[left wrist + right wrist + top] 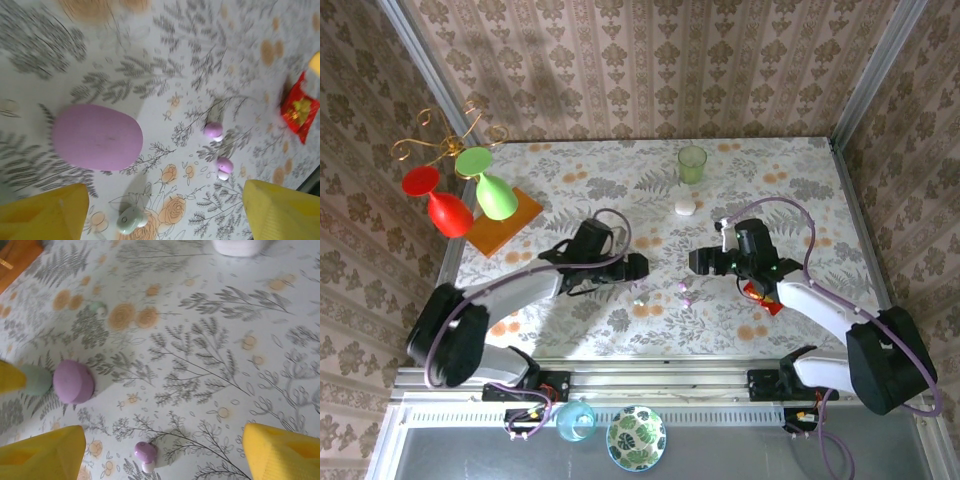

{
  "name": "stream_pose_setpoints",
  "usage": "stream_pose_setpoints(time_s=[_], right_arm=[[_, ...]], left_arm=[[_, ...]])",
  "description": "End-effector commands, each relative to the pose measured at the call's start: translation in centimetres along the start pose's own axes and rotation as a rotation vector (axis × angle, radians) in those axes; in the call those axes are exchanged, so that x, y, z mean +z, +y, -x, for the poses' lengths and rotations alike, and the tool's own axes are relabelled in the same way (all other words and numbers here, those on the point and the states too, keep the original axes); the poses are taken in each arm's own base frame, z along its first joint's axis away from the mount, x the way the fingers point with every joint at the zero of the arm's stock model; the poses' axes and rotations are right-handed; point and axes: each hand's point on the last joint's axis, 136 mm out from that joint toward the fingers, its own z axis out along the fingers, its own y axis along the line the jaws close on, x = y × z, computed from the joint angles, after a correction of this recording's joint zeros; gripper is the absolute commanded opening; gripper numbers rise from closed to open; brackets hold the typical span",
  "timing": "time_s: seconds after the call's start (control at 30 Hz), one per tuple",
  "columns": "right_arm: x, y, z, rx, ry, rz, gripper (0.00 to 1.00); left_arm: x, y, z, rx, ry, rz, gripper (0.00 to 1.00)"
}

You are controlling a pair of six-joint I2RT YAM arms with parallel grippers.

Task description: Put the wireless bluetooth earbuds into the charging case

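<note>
Earbuds [213, 130], tiny rounded plastic buds in purple and white, lie loose on the flower-patterned bench [150, 60] in the gap between my two arms. From my left wrist I see two of them close together but not touching. A third, pale green bud [131, 220] lies apart from that pair, low between my yellow fingers [45, 212]. Near it rests a smooth lilac pebble-shaped plastic case [96, 136], flat on the bench and apart from every bud. My left gripper [162, 200] is spread wide over this patch and pinches nothing.

My right gripper [162, 440] is spread just as wide and is also empty. From that wrist, one purple bud sits on the bench between my fingers, a little toward the left one. Further off, the lilac case lies right beside a mint-green pebble-shaped case [36, 379], which is partly hidden behind a yellow finger.

A crumpled red foil packet [300, 110] lies off to the side, near my right arm. From above, a white rounded case [685, 205] and a translucent green cup [692, 163] stand further back, well apart from the buds.
</note>
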Motion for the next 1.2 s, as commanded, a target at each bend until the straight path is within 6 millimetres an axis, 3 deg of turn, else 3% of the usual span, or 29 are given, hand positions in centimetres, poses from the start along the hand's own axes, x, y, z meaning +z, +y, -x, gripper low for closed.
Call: stream_pose_setpoints(time_s=[0.0,0.17,0.33,0.53,0.8,1.07,1.17], right_arm=[[0.1,3.1,0.8,-0.207,-0.04,0.103,0.84],[2.1,5.3,1.3,-0.306,-0.026,0.088,0.86],[4.8,8.9,-0.4,-0.441,0.001,0.162,0.9],[8.0,10.3,-2.4,-0.571,0.003,0.247,0.89],[11.7,10.8,-4.3,-0.615,0.054,0.276,0.77],[13.6,11.3,-5.4,-0.643,0.092,0.297,0.69],[13.9,11.4,-5.5,-0.64,0.104,0.303,0.58]], left_arm=[[-2.4,1.3,0.9,0.028,-0.06,0.049,0.81],[-5.6,2.8,5.0,-0.013,-0.229,0.103,0.81],[-8.2,2.8,7.6,0.016,-0.308,0.123,0.81],[-9.2,3.9,7.8,0.01,-0.318,0.148,0.82],[-8.5,4.4,7.1,-0.005,-0.313,0.137,0.82],[-7.7,4.9,6.5,-0.002,-0.27,0.143,0.83],[-7.5,5.0,6.3,-0.007,-0.262,0.142,0.83]])
